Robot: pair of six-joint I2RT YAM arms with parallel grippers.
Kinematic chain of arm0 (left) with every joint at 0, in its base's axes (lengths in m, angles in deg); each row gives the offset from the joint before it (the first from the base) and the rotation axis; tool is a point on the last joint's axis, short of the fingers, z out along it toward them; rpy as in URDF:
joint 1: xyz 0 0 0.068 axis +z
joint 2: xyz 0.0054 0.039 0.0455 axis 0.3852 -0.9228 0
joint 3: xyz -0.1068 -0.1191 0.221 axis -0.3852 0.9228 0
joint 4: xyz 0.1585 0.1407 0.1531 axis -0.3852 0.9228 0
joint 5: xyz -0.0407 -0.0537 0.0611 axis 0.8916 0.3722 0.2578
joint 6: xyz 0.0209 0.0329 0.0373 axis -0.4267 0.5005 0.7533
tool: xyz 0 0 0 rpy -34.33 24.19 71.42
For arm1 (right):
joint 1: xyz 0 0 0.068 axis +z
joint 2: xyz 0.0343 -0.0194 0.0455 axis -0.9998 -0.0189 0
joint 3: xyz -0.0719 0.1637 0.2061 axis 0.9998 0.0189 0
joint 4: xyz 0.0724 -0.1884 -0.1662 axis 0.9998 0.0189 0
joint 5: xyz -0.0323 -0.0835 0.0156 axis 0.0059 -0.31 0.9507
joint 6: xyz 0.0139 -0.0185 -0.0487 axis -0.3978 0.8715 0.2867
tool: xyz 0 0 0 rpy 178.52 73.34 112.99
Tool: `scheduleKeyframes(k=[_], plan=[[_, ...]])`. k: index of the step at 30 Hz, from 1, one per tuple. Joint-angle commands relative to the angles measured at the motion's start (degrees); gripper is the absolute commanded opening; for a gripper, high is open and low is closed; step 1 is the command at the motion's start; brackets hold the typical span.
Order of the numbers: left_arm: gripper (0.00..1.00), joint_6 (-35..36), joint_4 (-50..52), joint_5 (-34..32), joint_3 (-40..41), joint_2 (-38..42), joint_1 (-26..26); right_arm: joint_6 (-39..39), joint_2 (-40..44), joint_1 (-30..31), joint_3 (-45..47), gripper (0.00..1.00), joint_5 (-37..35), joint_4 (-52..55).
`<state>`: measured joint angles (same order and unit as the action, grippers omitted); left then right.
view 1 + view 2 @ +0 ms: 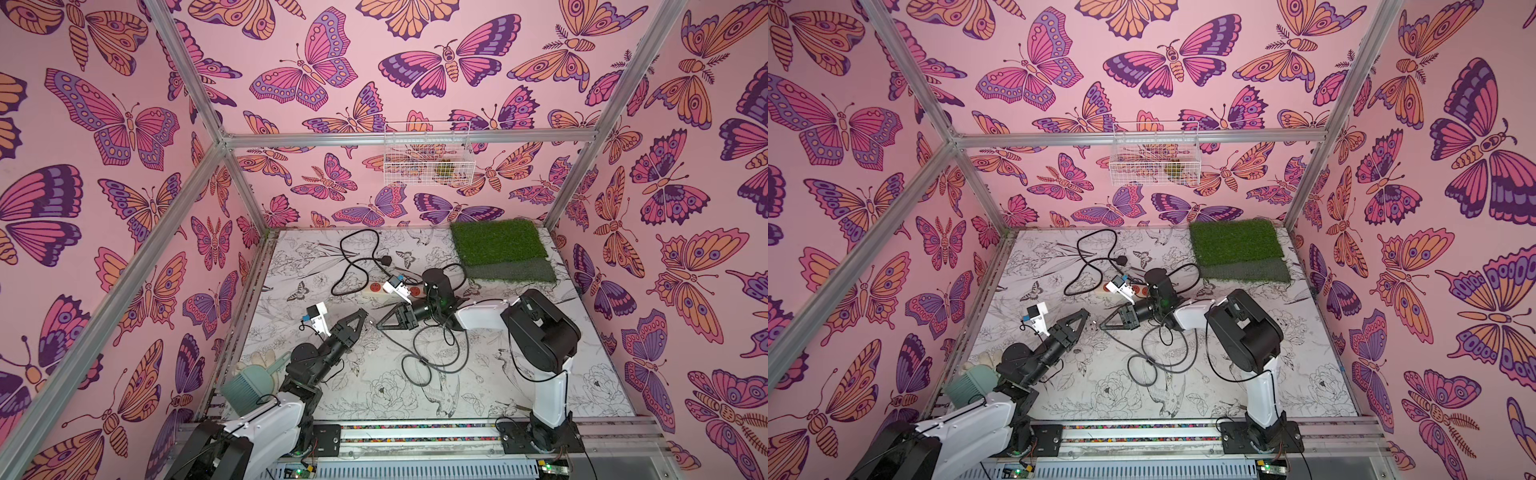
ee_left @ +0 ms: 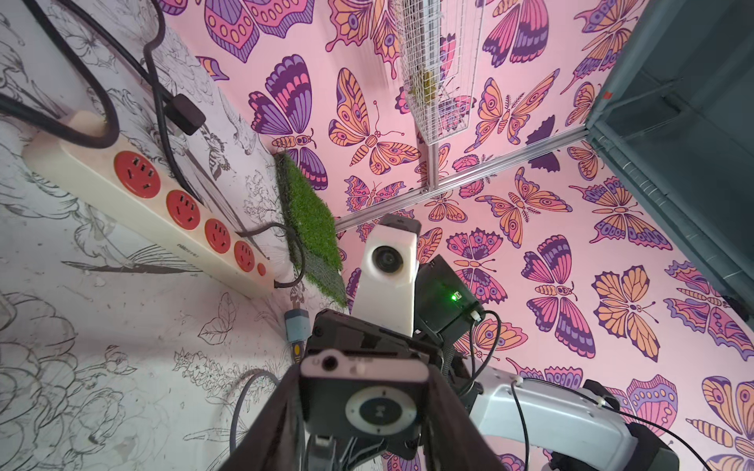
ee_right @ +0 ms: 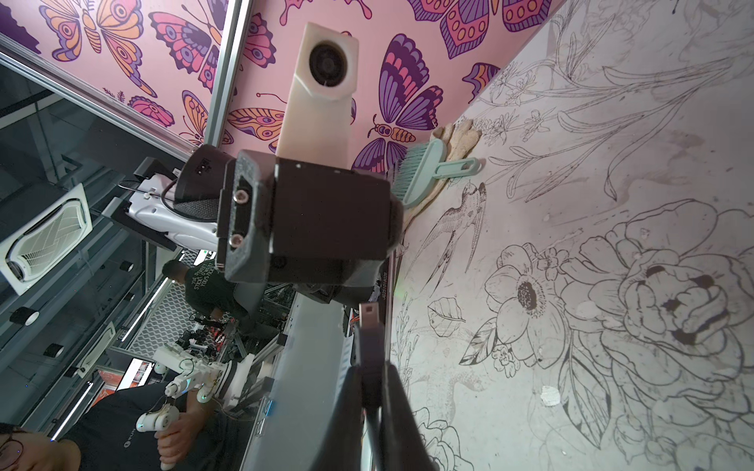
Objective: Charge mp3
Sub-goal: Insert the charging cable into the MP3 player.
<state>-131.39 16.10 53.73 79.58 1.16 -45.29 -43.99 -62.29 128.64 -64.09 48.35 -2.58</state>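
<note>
The left gripper [image 1: 362, 313], closed narrowly on the small flat black square mp3 with a pale control ring [image 2: 365, 401], holds it clear of the flower-printed tabletop [image 1: 561, 386]. One edge of the mp3 is left exposed, presumably for plugging. The right gripper [image 3: 370, 377], pinched tight on the small black cable connector [image 3: 368, 324], aims the connector's metal tip toward the left gripper. The tips stand near each other, seemingly apart. The cream power strip with red sockets [image 2: 163, 212] lies behind on the tabletop.

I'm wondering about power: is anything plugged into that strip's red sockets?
No, all four red sockets on the power strip show empty holes.
</note>
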Motion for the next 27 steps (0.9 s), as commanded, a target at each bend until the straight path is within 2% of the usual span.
scheduleKeyframes(k=[1, 27], plan=[[0.0, 1.55, -5.11, -1.24, 1.76, -0.72, -1.04, -0.89, -0.51, -0.59, -0.41, 0.0, 1.4, -1.86], [0.0, 2.89, -6.31, -2.57, 3.49, -2.7, -3.2, -3.25, 1.4, -0.52, 0.19, 0.0, 1.22, -5.22]])
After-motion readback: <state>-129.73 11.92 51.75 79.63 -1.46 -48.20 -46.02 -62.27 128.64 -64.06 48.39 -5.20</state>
